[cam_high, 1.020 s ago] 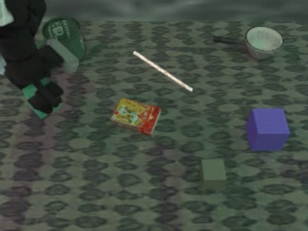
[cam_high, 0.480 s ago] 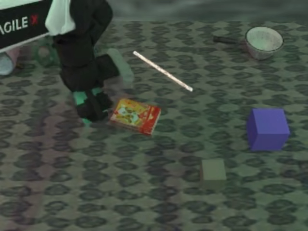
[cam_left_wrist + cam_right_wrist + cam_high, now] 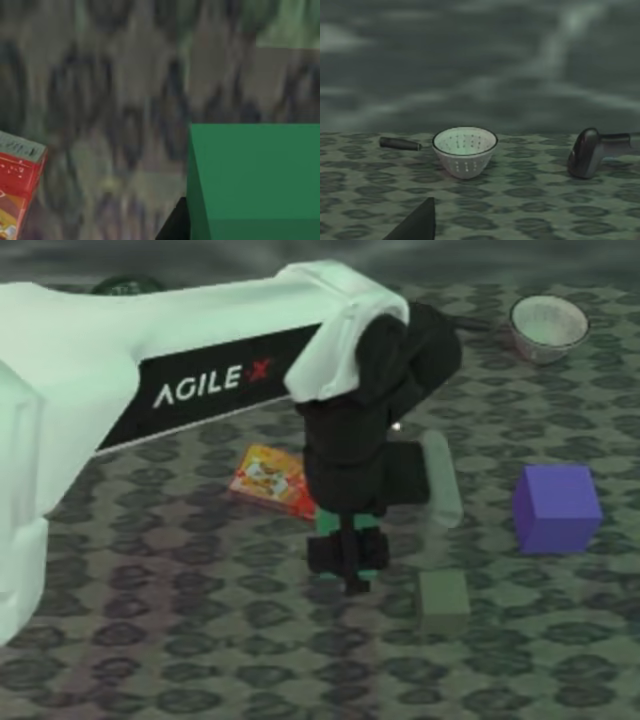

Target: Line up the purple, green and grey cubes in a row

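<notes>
Leafy dark cloth covers the table, and the left gripper [image 3: 348, 558], pinching the green cube [image 3: 255, 180], could bump the grey cube [image 3: 444, 601] crooked when it sets down.

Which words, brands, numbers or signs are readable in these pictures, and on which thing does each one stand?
"AGILE X": white letters with a red X, on the black panel of the left arm, seen from above.
Red-and-yellow box: it carries print, but it is too blurred to read.
Purple cube, green cube, grey cube: no text.
</notes>
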